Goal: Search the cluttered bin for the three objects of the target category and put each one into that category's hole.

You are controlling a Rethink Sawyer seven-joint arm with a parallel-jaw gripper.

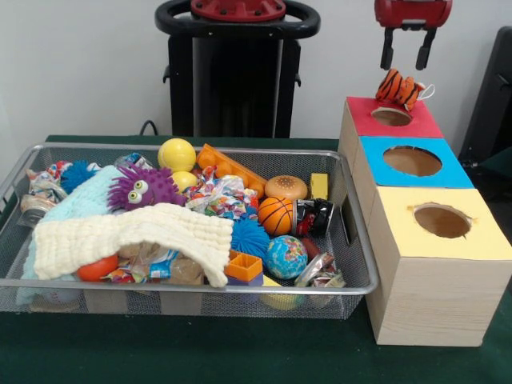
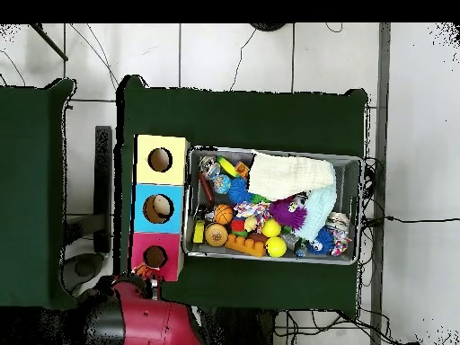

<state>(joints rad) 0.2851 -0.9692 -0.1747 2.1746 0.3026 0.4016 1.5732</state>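
Nearest the camera sits the yellow-topped box (image 1: 445,264), end of a row of three wooden boxes with round holes; the blue-topped box (image 1: 412,162) is in the middle and the red-topped box (image 1: 390,118) is farthest back. Above the red one hangs the gripper (image 1: 406,50), its two black fingers spread apart and holding nothing. Just below it an orange-and-black striped tiger toy (image 1: 400,88) sits at the rim of the red box's hole (image 1: 391,117), not gripped. Beside the boxes stands the wire mesh bin (image 1: 184,292) on the green tablecloth (image 1: 240,352), packed with a cream knitted cloth (image 1: 136,232), a purple fuzzy monster (image 1: 144,188), a small basketball (image 1: 275,215), a globe ball (image 1: 286,256), a yellow ball (image 1: 177,154) and a toy burger (image 1: 286,188).
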